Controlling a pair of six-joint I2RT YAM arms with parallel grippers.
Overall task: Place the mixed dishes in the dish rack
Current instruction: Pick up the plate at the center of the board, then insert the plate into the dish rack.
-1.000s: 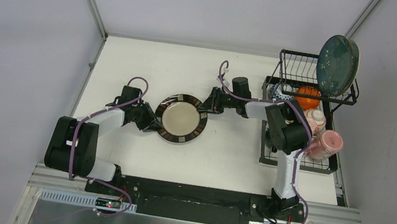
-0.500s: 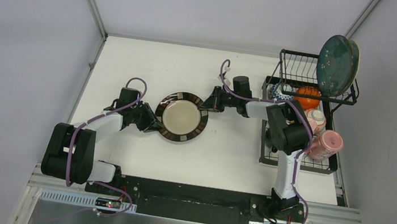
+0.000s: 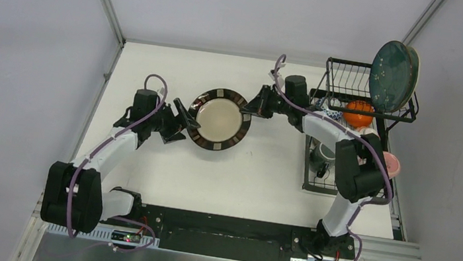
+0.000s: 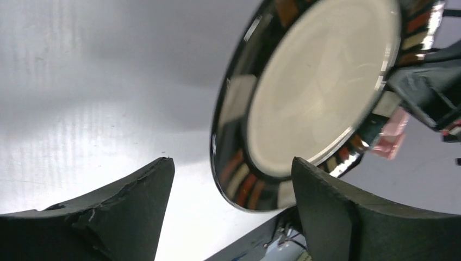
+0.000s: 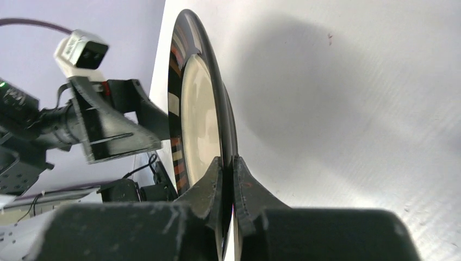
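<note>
Pinching the right-hand rim of the dark-rimmed beige plate [image 3: 219,118], the right gripper [image 3: 256,105] is closed tight on it, one finger on the plate's face and the other on its underside. In the right wrist view the plate [image 5: 198,119] appears almost edge-on. Its dark rim runs straight down into the narrow slit between the fingers [image 5: 209,187] of the right gripper [image 5: 229,174].

The left gripper [image 3: 182,128] sits just beside the plate's opposite, left-hand edge, with its jaws spread wide and nothing between them. In the left wrist view both fingers [image 4: 125,212] stand well apart at the bottom of the frame. The plate [image 4: 321,92] is ahead of them, tilted, with its beige face turned toward the camera. Its lower rim comes near the right-hand finger, but contact there cannot be told.

The plate hangs over the middle of the white table [image 3: 156,68] and casts a soft shadow on it. Whether its low edge rests on the surface cannot be told. It is well apart from the dish rack [image 3: 345,78], which stands at the right side of the table.

In the rack's raised basket tier a dark teal plate [image 3: 393,67] stands upright at the far right corner. An orange bowl [image 3: 359,113] sits just below it. A pink cup [image 3: 390,164] shows at the rack's right edge, partly hidden behind the right arm.
</note>
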